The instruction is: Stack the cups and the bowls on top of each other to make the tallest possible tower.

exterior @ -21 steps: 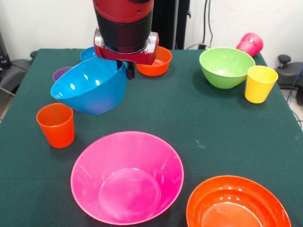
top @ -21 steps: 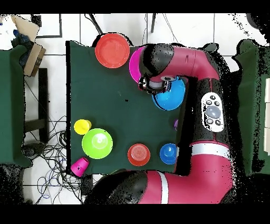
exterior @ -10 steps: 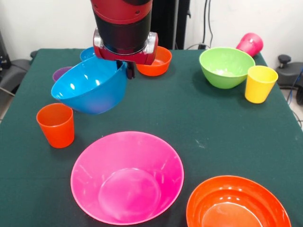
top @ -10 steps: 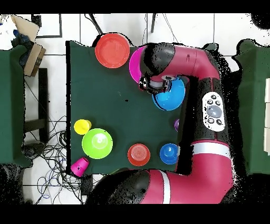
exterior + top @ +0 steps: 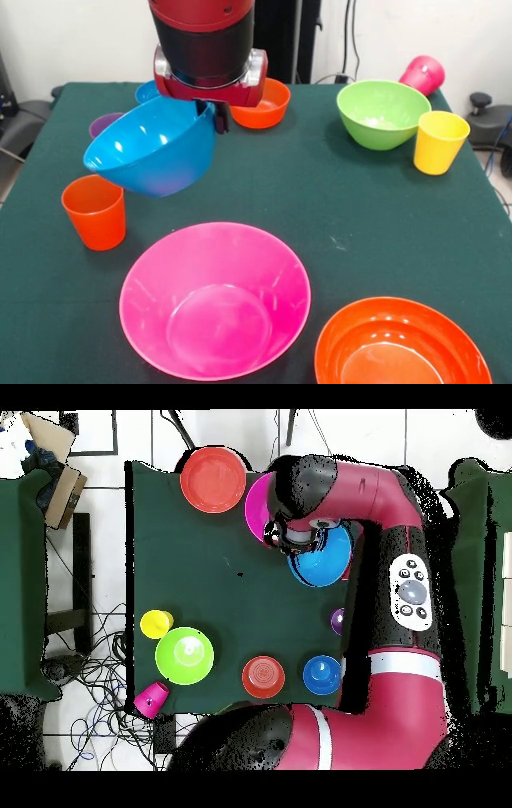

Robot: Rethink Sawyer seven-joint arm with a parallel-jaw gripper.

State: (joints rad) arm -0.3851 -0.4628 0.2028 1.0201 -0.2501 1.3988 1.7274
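My gripper (image 5: 218,118) is shut on the rim of the medium blue bowl (image 5: 152,152), which hangs tilted above the table, over the orange cup (image 5: 94,212). In the overhead view the gripper (image 5: 281,540) and the blue bowl (image 5: 322,562) sit beside the very large pink bowl (image 5: 256,504). The pink bowl (image 5: 214,300) stands upright in front, with the large orange bowl (image 5: 400,346) to its right. The purple cup (image 5: 101,124) and the small blue bowl (image 5: 146,90) are partly hidden behind the held bowl. A small orange bowl (image 5: 269,102) is behind the arm.
The lime green bowl (image 5: 382,112) and the yellow cup (image 5: 438,142) stand at the right. The magenta cup (image 5: 422,74) lies on its side at the table's far right corner. The red arm (image 5: 400,584) reaches along one side of the table.
The gripper has stayed almost in place with the blue bowl. Everything else stays in place.
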